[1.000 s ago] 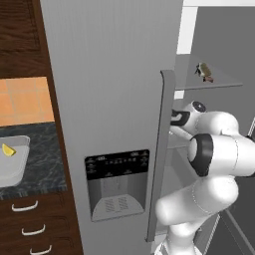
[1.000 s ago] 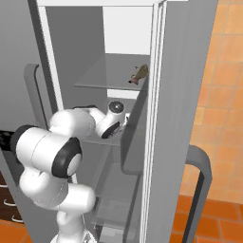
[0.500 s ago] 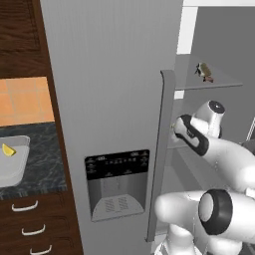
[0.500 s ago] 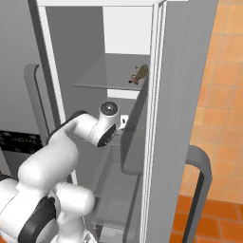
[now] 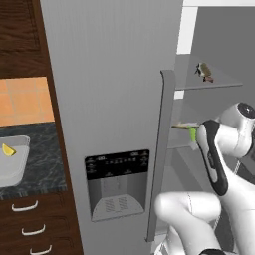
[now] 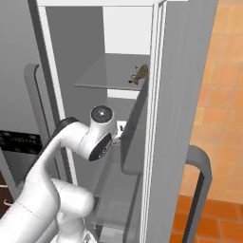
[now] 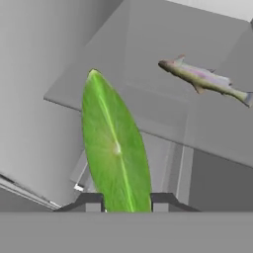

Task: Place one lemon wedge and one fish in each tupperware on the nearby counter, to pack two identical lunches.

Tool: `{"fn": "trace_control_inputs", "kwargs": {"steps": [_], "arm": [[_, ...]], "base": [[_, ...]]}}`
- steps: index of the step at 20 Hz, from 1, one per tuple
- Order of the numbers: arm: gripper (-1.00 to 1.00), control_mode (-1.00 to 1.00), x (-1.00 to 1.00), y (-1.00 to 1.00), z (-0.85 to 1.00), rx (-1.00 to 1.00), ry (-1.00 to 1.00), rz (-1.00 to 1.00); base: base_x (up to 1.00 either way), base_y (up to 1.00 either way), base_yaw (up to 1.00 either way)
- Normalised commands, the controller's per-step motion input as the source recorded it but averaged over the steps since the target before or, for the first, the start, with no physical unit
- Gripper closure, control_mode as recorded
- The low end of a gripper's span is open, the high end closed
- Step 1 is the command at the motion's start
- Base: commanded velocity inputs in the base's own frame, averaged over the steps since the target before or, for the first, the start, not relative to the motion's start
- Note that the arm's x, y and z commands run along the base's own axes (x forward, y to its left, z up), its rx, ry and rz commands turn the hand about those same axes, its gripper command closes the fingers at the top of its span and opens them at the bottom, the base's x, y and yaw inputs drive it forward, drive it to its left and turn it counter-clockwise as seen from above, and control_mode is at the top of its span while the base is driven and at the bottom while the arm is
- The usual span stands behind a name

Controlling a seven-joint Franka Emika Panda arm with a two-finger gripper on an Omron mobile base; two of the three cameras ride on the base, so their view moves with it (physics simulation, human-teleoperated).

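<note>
My gripper (image 7: 122,200) is shut on a green-skinned lemon wedge (image 7: 116,148), which stands up between the two fingertips. In the left base view the wedge (image 5: 192,133) shows just behind the fridge door's edge, at middle-shelf height. A fish (image 7: 205,78) lies on the upper fridge shelf, up and to the right of the wedge in the hand view; it also shows as fish (image 5: 203,71) and fish (image 6: 138,74). On the counter (image 5: 42,167) at the left stands a grey tupperware (image 5: 15,167) with a yellow lemon wedge (image 5: 7,149) in it.
The closed grey fridge door (image 5: 109,99) with its dispenser and tall handle (image 5: 162,149) stands between the arm and the counter. The open door (image 6: 175,118) bounds the right side. Dark drawers (image 5: 30,224) sit under the counter.
The arm has unfolded: its elbow dropped and the forearm now reaches up beside the door's edge. The green wedge has come into sight there. The fish has not moved.
</note>
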Motion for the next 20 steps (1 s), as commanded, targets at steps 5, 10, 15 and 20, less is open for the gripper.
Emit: {"fn": "trace_control_inputs", "kwargs": {"steps": [5, 10, 15, 20], "arm": [[1.0, -1.0, -1.0, 0.04, 0.26, 0.0, -0.07, 0.0], [1.0, 1.0, -0.8, 0.29, 0.29, -0.05, 0.0, 0.0], [1.0, 1.0, 0.0, 0.0, 0.0, 0.0, 0.0, 0.0], [1.0, 1.0, 0.0, 0.0, 0.0, 0.0, 0.0, 0.0]], "base": [[0.0, 0.0, 0.0], [-0.2, 0.11, 0.0], [-1.0, 0.83, 0.04], [-0.31, 1.0, 0.13]]}}
